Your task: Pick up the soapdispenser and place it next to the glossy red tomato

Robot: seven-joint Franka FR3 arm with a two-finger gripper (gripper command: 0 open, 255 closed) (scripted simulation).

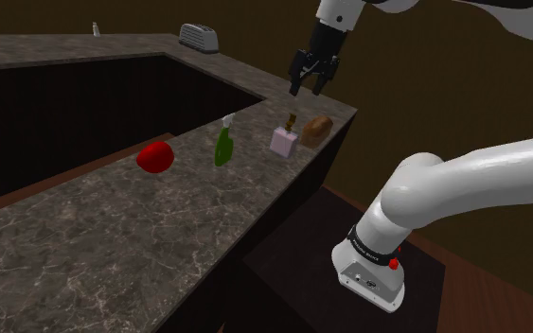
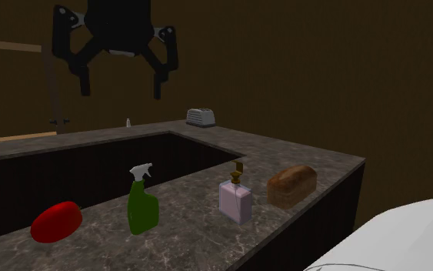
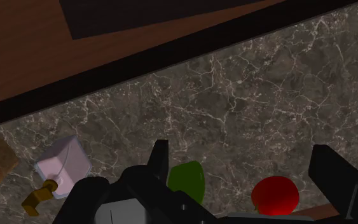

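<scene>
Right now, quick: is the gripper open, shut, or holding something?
All-black two-finger gripper: jaws open, holding nothing.

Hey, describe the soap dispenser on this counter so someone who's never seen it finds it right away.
Find the dark marbled counter and the row of things along its edge. The soap dispenser stands between the green spray bottle and the brown bread loaf. It is the only pale pinkish square bottle, topped with a small gold-coloured pump.
</scene>
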